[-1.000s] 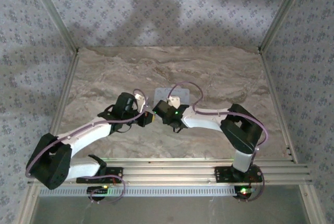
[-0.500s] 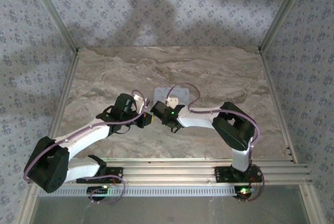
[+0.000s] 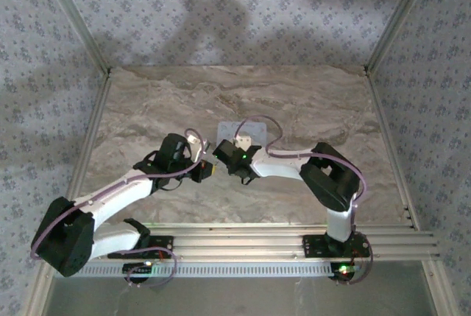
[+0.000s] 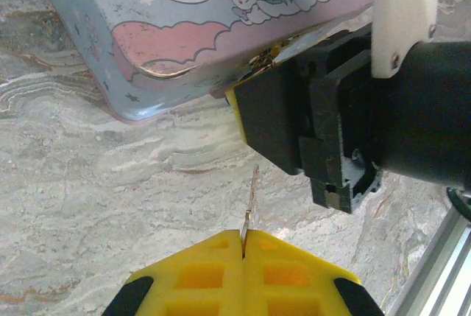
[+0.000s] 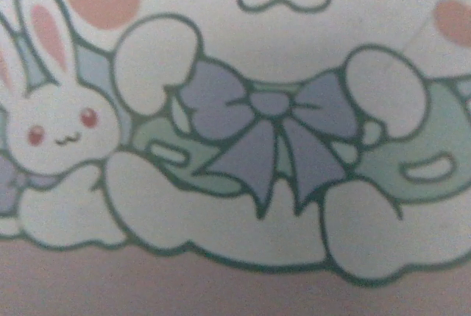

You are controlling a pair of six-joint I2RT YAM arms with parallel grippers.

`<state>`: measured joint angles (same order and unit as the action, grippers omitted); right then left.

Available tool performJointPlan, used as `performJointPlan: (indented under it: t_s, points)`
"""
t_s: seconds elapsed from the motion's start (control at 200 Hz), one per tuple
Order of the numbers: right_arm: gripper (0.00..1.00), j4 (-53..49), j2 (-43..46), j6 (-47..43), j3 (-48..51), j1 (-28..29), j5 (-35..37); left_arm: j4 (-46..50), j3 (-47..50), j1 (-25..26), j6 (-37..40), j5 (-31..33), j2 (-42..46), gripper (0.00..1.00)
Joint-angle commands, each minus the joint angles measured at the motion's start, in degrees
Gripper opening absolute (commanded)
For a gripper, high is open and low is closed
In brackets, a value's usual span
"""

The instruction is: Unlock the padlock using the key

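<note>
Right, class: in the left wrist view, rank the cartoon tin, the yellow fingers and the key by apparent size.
1. cartoon tin, though cropped by the frame.
2. yellow fingers, enlarged by nearness to the camera.
3. key, a thin sliver seen edge-on.

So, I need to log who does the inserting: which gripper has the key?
The left gripper: its yellow fingers are pinched shut on the metal key. The right gripper is at the edge of the cartoon tin.
</note>
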<state>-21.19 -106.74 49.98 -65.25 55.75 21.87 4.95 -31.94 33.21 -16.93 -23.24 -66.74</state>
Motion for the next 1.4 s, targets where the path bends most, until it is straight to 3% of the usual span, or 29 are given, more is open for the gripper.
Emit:
performJointPlan:
  t_s: [0.0, 0.365, 0.655, 0.829, 1.004, 1.394]
  points:
    - [0.08, -2.7, 2.7, -2.1, -2.4, -0.2, -3.7, 0.5, 0.4, -0.2, 1.6, 0.1, 0.7, 0.00]
    - [0.03, -3.0, 5.0, -5.8, -2.6, -3.0, -20.0, -3.3, 2.2, -0.2, 2.6, -1.7, 0.0, 0.00]
    - [0.00, 0.5, 10.6, -7.4, 0.4, -8.9, -32.1, -5.3, 3.6, -0.2, 2.1, -2.6, 0.8, 0.00]
    - [0.00, -1.6, 12.2, -9.2, 0.6, -11.4, -36.1, -7.9, 4.0, -0.2, 2.3, -4.8, 0.4, 0.00]
    - [0.00, -4.5, 12.4, -11.3, 0.0, -12.3, -37.6, -10.1, 2.5, -0.2, 3.0, -2.9, -1.9, 0.00]
    - [0.00, -3.5, 8.9, -10.3, 0.4, -11.3, -42.1, -16.4, -3.0, -0.8, 3.7, -3.6, -15.7, 0.00]
